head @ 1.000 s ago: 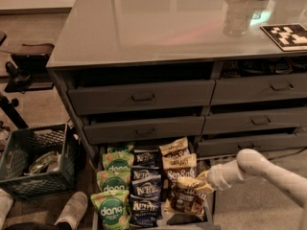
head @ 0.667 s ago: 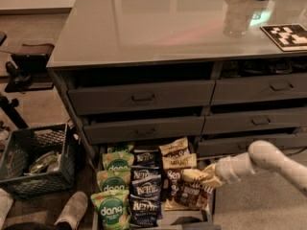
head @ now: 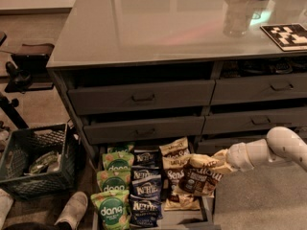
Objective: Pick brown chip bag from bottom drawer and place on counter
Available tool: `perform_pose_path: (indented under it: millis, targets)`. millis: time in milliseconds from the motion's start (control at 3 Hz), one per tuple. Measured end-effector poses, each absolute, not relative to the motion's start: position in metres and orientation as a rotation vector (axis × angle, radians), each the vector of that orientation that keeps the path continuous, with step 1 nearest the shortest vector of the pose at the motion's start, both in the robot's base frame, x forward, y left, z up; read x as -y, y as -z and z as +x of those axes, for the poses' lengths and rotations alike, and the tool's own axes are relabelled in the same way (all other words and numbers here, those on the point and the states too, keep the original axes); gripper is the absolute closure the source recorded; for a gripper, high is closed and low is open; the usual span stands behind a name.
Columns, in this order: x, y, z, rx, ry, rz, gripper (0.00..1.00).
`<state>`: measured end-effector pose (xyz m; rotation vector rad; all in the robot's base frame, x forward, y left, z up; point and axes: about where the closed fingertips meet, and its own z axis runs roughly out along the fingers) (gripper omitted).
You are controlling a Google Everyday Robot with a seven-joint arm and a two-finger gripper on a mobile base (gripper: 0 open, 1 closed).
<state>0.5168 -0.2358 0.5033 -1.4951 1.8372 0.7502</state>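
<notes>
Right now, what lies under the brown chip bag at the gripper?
The gripper holds the brown chip bag above the right column of the bottom drawer. A tan bag pokes out below it; whatever lies directly underneath is covered.

Rounded white arm (head: 268,150), pale tool (head: 221,160) at tip

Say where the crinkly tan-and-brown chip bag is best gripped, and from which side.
Grip the crimped tan top edge, coming from the right. The crinkly tan-and-brown chip bag is flat and floppy, so only an edge gives a pinch, and dark blue Kettle bags crowd its left. The white end effector, right of the shallow grey drawer, holds it there now, tilted above the other bags.
</notes>
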Motion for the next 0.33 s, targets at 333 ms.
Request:
perform_pose_path:
  millis: [333]
  targets:
    - [0.2358,-0.5033,0.5168,-1.837,-0.750,-1.495,1.00]
